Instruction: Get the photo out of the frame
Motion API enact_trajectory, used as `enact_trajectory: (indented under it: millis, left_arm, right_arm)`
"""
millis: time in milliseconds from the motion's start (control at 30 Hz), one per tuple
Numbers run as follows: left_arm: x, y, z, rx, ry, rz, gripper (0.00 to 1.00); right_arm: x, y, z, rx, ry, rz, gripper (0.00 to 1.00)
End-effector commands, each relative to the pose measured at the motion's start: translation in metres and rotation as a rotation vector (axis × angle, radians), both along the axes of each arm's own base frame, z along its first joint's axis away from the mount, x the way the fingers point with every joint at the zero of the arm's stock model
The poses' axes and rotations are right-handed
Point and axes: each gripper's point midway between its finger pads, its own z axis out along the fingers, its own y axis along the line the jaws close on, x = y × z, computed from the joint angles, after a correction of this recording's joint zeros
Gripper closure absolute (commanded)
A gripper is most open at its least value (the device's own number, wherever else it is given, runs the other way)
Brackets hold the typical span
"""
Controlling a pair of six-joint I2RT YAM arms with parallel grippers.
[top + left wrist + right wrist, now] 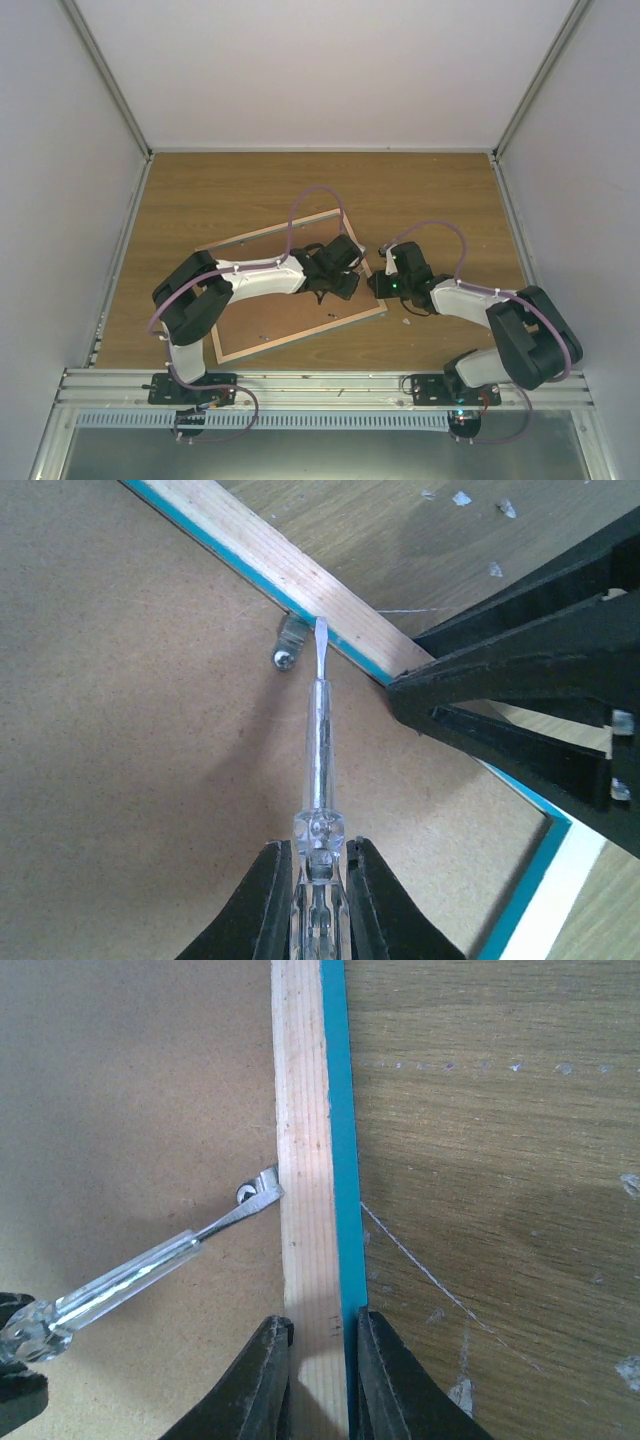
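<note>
The frame [262, 322] lies face down on the table, showing its brown fibreboard back panel [120, 730] inside pale wood edging [305, 1140] with a turquoise side [333, 1110]. The photo is hidden under that panel. My left gripper [320, 848] is shut on a clear-handled screwdriver [318, 740]. The blade tip rests at a small metal tab [290, 645] beside the frame's right rail. My right gripper [322, 1322] is shut across that rail, one finger on the panel side and one on the turquoise side, a little below the tab [250, 1188].
The wooden table [250, 190] has white walls on three sides and an aluminium rail [320, 385] along its near edge. Small pale specks [630, 1185] and a thin scratch mark the tabletop to the right of the frame.
</note>
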Motion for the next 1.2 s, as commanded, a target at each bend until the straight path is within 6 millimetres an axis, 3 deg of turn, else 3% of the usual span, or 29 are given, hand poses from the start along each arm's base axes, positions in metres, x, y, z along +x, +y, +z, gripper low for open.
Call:
enact_trajectory:
  millis: [0, 600, 1167]
  left_arm:
    - [0.008, -0.004, 0.002, 0.02, -0.03, 0.013, 1.0]
    - [-0.007, 0.008, 0.002, 0.007, -0.018, -0.008, 1.0]
    - [0.0, -0.008, -0.008, -0.002, -0.007, -0.02, 1.0]
  right_arm:
    - [-0.01, -0.002, -0.013, -0.011, 0.061, 0.007, 0.99]
    - [-0.012, -0.001, -0.013, -0.007, 0.064, 0.014, 0.99]
    - [-0.013, 0.0, -0.016, -0.006, 0.073, 0.022, 0.99]
